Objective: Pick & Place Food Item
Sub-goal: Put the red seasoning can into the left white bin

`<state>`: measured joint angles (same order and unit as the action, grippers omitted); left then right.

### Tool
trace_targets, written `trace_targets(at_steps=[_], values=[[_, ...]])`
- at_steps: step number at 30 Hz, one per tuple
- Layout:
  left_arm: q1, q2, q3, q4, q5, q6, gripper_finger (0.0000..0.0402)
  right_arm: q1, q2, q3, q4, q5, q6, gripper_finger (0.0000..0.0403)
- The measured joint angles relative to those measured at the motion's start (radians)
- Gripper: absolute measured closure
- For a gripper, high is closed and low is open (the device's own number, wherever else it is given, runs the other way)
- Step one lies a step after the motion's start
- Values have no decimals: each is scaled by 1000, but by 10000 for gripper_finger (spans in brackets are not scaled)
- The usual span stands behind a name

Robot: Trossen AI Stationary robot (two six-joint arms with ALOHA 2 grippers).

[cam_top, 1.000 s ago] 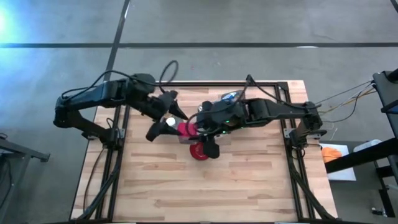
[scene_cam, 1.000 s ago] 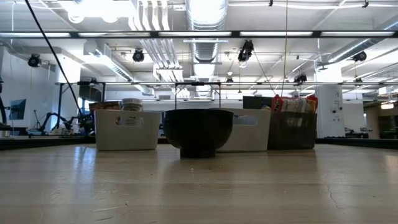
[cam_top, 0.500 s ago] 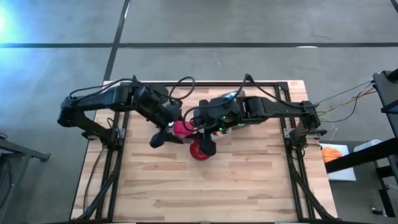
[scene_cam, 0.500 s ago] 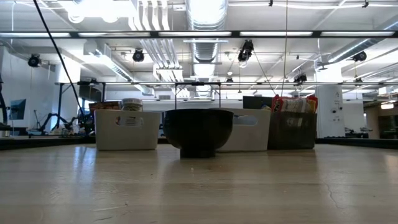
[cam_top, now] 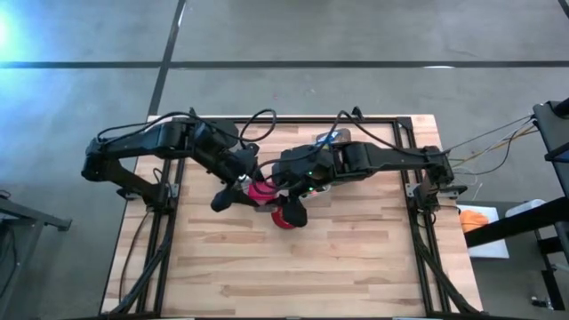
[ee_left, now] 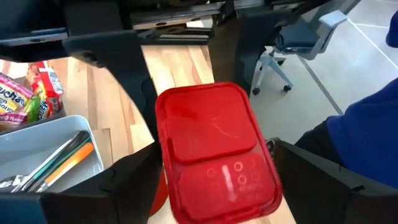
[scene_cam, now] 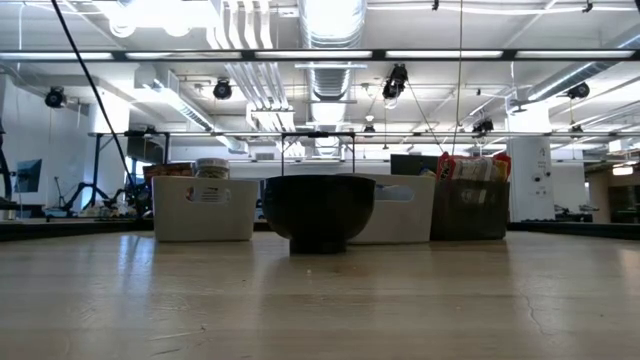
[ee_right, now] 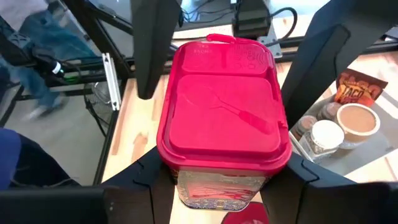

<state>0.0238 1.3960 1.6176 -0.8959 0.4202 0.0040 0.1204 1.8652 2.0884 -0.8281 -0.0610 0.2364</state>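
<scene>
Red lid and clear body mark the food container [cam_top: 260, 187], held in the air over the table's [cam_top: 356, 258] middle, nearer its far edge. I see my left gripper [ee_left: 211, 186] spread wide either side of its lid end, seemingly to take it over. My right gripper [ee_right: 224, 186] grips the container's base, part closed, holding it level for that handoff, above a dark bowl, red inside [cam_top: 283, 216]

A dark bowl [scene_cam: 318, 212] stands on the wooden surface [scene_cam: 320, 300], with a white bin [scene_cam: 204, 208] at its nine o'clock and a dark bin of snack packets [scene_cam: 470, 205] at its three o'clock, both farther back.
</scene>
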Motion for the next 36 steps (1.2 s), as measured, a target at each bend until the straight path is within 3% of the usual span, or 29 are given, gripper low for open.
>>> trace_targets(at_steps=[6, 13, 32, 36], values=[[0, 3, -2, -23, 2, -2, 104, 0, 0, 0, 12, -22, -2, 232], [0, 7, -2, -35, -5, -16, 197, -2, -1, -17, 18, -19, 23, 232], [-3, 7, -1, -36, -1, -38, 197, -1, -3, -22, 37, -27, 37, 232], [-3, 8, -1, -43, 2, -36, 197, -1, -2, -22, 41, -28, 33, 174]])
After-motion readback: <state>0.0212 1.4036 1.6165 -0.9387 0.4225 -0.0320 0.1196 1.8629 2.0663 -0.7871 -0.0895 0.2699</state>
